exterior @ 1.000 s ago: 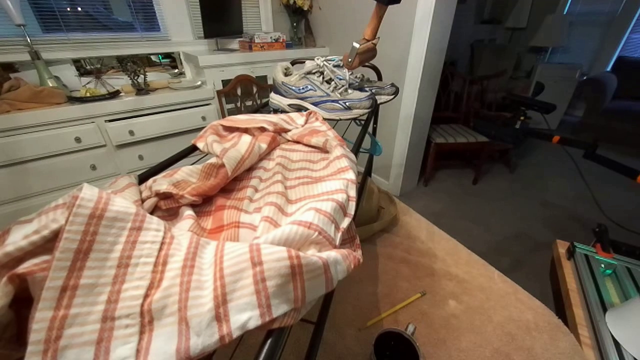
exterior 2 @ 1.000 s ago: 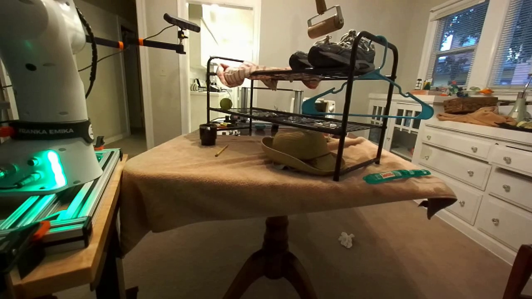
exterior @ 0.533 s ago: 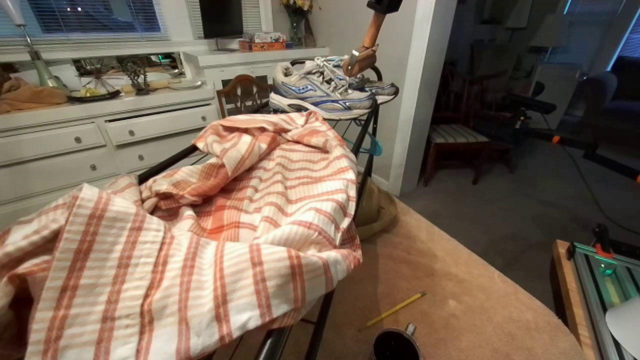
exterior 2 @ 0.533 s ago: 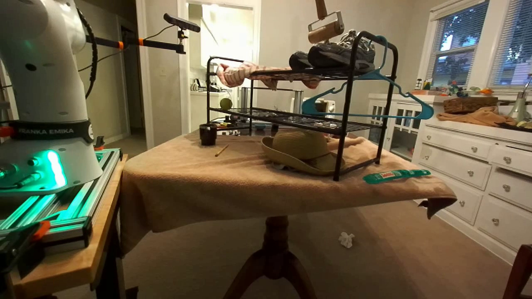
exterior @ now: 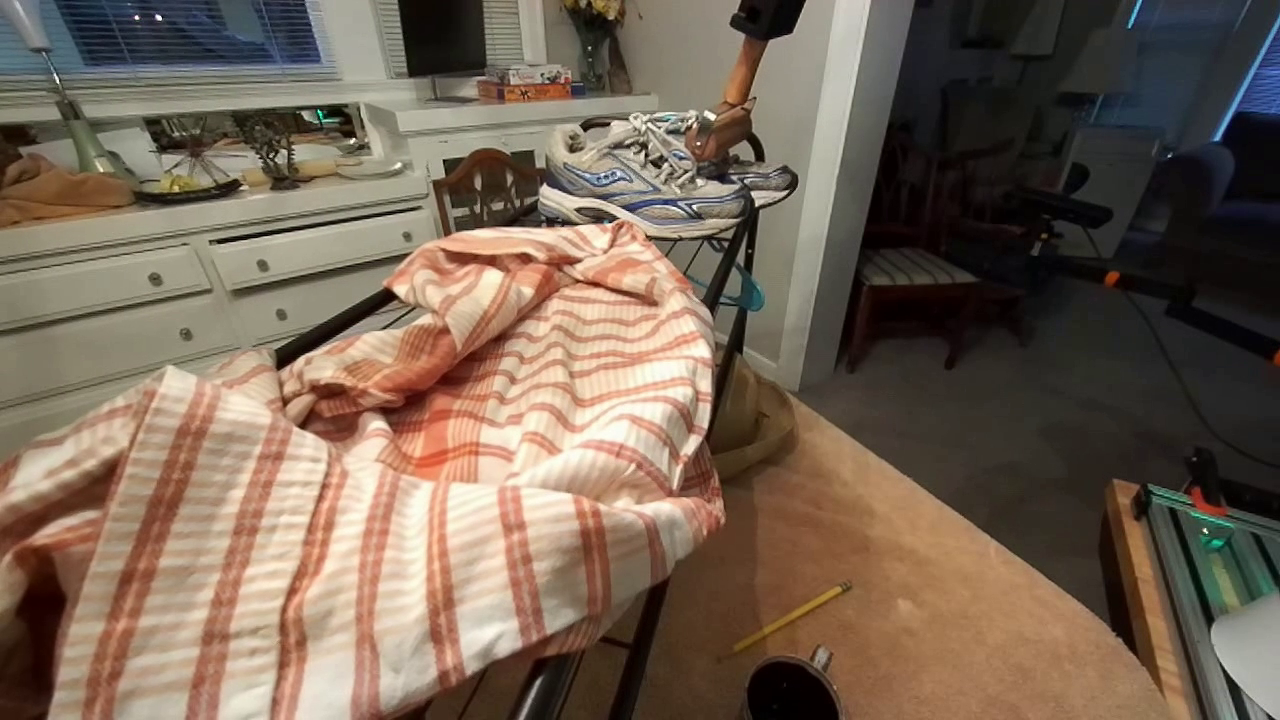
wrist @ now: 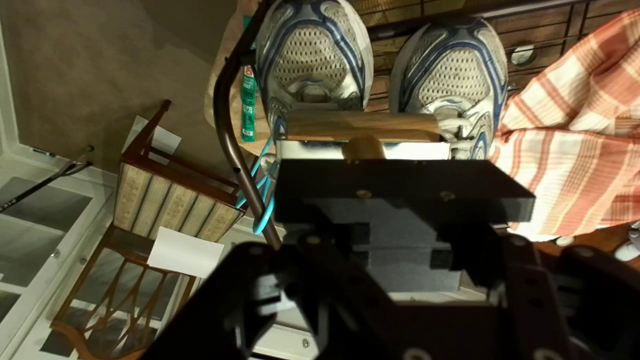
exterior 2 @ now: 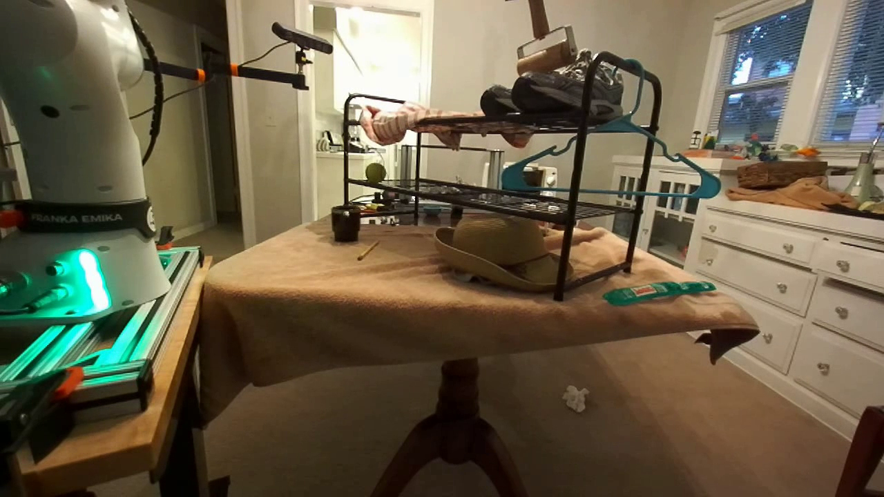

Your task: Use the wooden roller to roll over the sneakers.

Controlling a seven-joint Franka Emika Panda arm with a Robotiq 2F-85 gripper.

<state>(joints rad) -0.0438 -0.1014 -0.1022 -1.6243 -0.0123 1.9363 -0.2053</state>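
Pincer: black two-finger gripper [wrist: 400, 245] is holding the light-brown wooden roller [wrist: 362, 125] by its black rectangular block [wrist: 405, 190]; jaws standing a bit over half open on the block.
Roller: chunky cylinder in a silver metal frame [wrist: 415, 151], is hanging below the pincer in both exterior views; wooden handle [exterior: 742, 72] is running up, tilted, into the block.
Sneakers: white-and-grey mesh sneakers [exterior: 645, 190], blue trim, white laces, are resting under the pincer, toes pointing away from it in the wrist view.
Contact: roller is crossing over both shoes near the laces; cannot tell whether it is touching.
Rack: black metal wire rack [exterior 2: 578, 169] is standing below the pincer, carrying the shoes on its top shelf.
Cloth: orange-and-white striped cloth [wrist: 575, 165] is lying on the same shelf, right of the pincer in the wrist view.
Hat: tan wide-brimmed hat [exterior 2: 498, 238] is sitting farther below the pincer, under the shelves.
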